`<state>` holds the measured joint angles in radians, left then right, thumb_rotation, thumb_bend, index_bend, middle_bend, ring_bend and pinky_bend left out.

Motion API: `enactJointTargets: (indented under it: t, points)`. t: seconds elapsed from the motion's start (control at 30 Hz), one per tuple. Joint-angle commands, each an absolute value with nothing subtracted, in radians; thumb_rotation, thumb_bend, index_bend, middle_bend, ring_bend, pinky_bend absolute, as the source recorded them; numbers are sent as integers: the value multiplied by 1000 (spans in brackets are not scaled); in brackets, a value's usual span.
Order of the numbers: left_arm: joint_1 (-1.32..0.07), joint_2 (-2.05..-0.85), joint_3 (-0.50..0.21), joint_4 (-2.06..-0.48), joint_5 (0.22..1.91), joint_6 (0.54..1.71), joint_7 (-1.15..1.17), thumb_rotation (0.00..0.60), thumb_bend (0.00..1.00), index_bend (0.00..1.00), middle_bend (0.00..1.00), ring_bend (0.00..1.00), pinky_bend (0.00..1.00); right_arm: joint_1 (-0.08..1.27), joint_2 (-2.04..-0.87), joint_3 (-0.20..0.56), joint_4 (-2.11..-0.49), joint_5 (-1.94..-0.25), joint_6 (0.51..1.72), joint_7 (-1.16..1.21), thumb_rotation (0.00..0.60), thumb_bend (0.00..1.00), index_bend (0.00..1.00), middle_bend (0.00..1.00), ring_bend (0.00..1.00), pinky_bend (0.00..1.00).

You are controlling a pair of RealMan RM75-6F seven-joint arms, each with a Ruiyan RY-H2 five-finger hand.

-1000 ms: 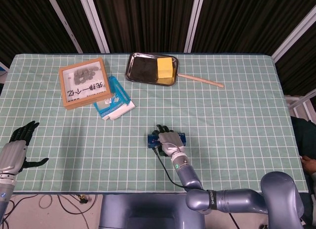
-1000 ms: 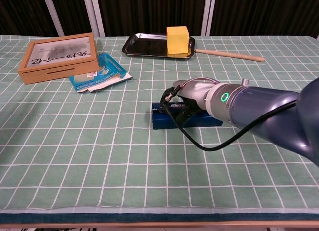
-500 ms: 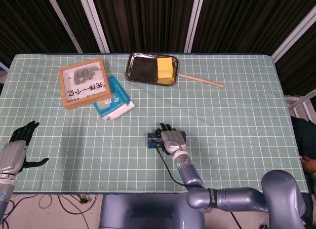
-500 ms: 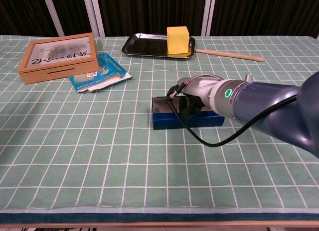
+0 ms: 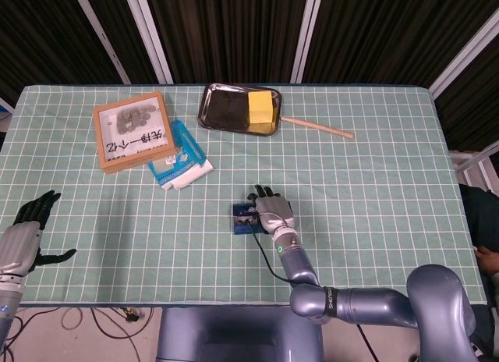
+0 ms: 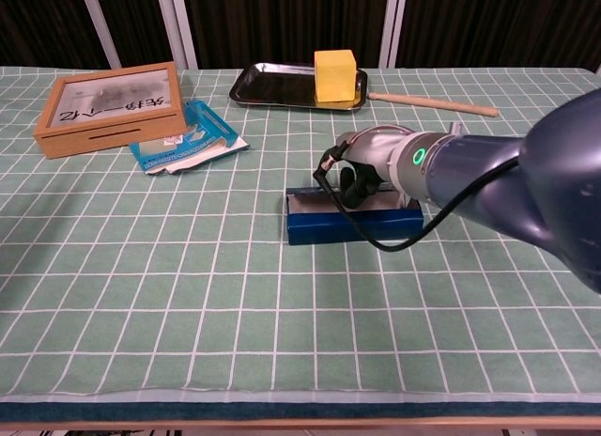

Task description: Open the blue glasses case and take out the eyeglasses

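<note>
The blue glasses case (image 6: 352,222) lies near the middle of the table (image 5: 374,190), lid raised a little so a pale lining shows along its top. The right hand (image 5: 271,210) rests over the case's 3 o'clock half, dark fingers (image 6: 354,185) curled down onto the lid's far edge; whether they pinch it or only press on it cannot be told. The eyeglasses are not visible. The left hand (image 5: 27,236) hovers at the table's 8 o'clock edge, fingers spread, holding nothing.
</note>
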<state>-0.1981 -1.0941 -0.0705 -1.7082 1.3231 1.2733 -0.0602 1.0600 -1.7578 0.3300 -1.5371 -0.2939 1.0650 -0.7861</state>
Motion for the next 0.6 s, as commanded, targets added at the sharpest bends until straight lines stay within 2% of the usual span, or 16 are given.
enactJointTargets:
  t: [0.03, 0.17, 0.37, 0.43, 0.53, 0.6]
  points:
    - [-198, -1094, -71, -1708, 1323, 1274, -61, 600, 0, 0, 0, 0, 0, 1083, -1758, 357, -1507, -286, 1059, -791, 600, 1000, 167, 0, 0, 197]
    - [-198, -1094, -70, -1707, 1325, 1274, -60, 600, 0, 0, 0, 0, 0, 1087, -1737, 376, -1517, -319, 1070, -775, 600, 1000, 109, 0, 0, 197]
    - [-197, -1095, -67, -1708, 1330, 1277, -55, 600, 0, 0, 0, 0, 0, 1069, -1683, 371, -1587, -357, 1098, -763, 600, 995, 76, 0, 0, 198]
    - [-196, -1096, -68, -1708, 1331, 1280, -53, 600, 0, 0, 0, 0, 0, 1061, -1661, 364, -1622, -361, 1108, -764, 600, 942, 68, 0, 0, 198]
    - [-195, -1097, -68, -1707, 1332, 1282, -51, 600, 0, 0, 0, 0, 0, 1041, -1623, 345, -1690, -386, 1125, -760, 600, 769, 52, 0, 0, 197]
    - [-195, -1097, -67, -1707, 1334, 1283, -49, 600, 0, 0, 0, 0, 0, 1025, -1599, 327, -1738, -409, 1140, -755, 600, 705, 50, 50, 47, 209]
